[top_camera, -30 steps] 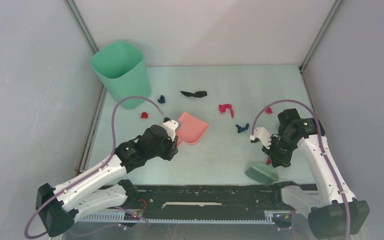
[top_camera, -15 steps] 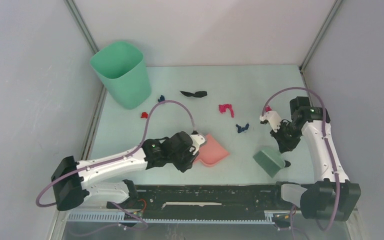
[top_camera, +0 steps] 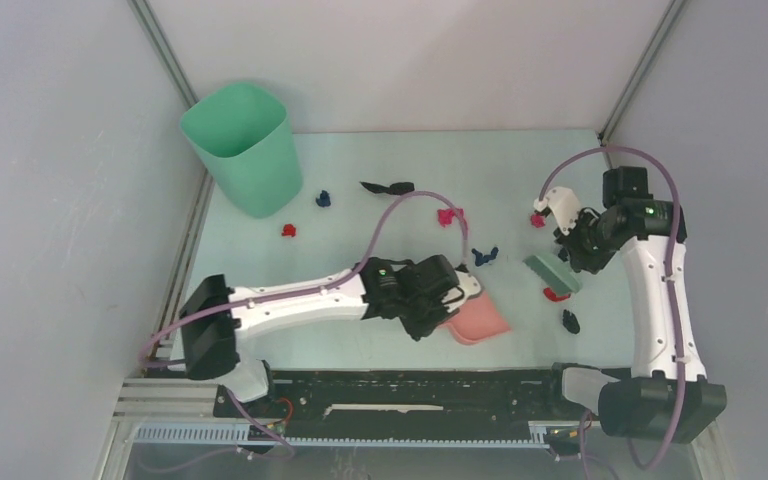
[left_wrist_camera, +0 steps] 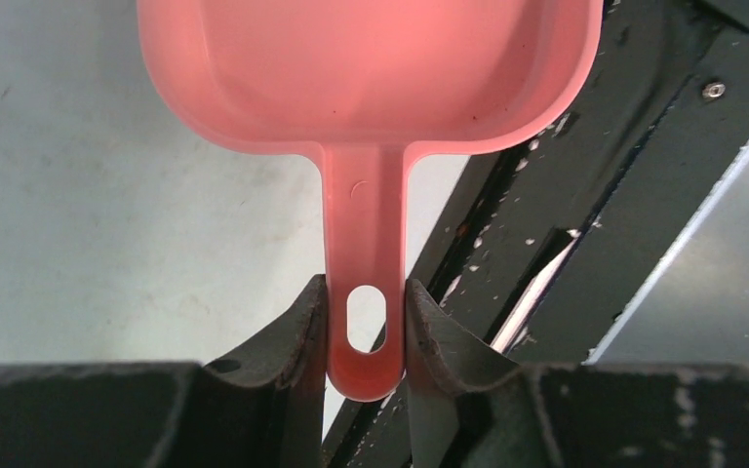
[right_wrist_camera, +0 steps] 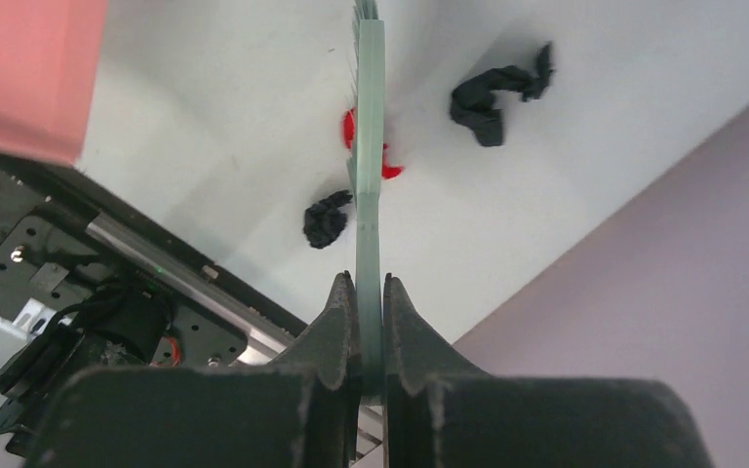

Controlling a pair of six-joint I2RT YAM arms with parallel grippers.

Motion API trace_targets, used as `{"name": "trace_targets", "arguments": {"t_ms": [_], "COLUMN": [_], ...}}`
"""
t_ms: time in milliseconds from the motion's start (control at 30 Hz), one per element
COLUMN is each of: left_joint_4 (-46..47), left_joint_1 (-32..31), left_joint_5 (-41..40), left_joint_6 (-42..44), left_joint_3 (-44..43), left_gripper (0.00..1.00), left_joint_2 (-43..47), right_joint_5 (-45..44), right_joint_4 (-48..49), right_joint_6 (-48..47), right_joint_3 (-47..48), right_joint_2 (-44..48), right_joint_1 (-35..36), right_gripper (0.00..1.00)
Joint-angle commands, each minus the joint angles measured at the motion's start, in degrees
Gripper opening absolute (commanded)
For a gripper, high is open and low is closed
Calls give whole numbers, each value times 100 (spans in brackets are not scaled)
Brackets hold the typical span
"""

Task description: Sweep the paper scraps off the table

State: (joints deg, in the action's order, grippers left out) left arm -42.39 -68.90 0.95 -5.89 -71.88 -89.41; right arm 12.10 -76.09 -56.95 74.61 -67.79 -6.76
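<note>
Much of the table [top_camera: 410, 165] is dotted with paper scraps [top_camera: 450, 217], from beside the bin [top_camera: 243, 145] at upper left across to the right side. My left gripper [left_wrist_camera: 366, 322] is clamped on the dustpan [top_camera: 480, 320] handle at lower centre. My right gripper [right_wrist_camera: 369, 292] pinches the brush [top_camera: 552, 272], which sits over a red scrap [top_camera: 556, 294]. I judge the pan too far from the brush: a stroke could flick that scrap, or the black scrap [top_camera: 570, 321] just below, onto the rail [top_camera: 410, 395].
</note>
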Motion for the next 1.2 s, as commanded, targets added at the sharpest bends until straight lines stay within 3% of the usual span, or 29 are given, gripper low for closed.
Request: {"name": "trace_targets", "arguments": {"t_ms": [0,133,367,600,800,1167], "left_joint_4": [-519,-625,-963,-1140,-1305,-1367], "left_joint_1": [-278,-326,-352,-343,-334,-343], "left_joint_5": [227,355,500,143,-459,-290], "left_joint_6": [360,375,288,369,450,518], "left_joint_3": [-849,-1348,-2176,-2346,-2384,-2576], "left_gripper": [0,0,0,0,0,0], "left_joint_2": [-577,-1048,-1776,-2111,-2293,-2575], "right_joint_5": [-25,-389,-1542,-2237,-1630,-669], "right_joint_4": [-68,83,1559,2586,1858,785], "right_joint_6": [182,281,948,1625,2373,3916], "right_joint_3": [616,897,900,688,677,343], "right_joint_2": [178,65,-628,-1411,-1953,-1625], "right_joint_1": [-165,-354,-646,-360,-79,149], "right_gripper": [0,0,0,0,0,0]}}
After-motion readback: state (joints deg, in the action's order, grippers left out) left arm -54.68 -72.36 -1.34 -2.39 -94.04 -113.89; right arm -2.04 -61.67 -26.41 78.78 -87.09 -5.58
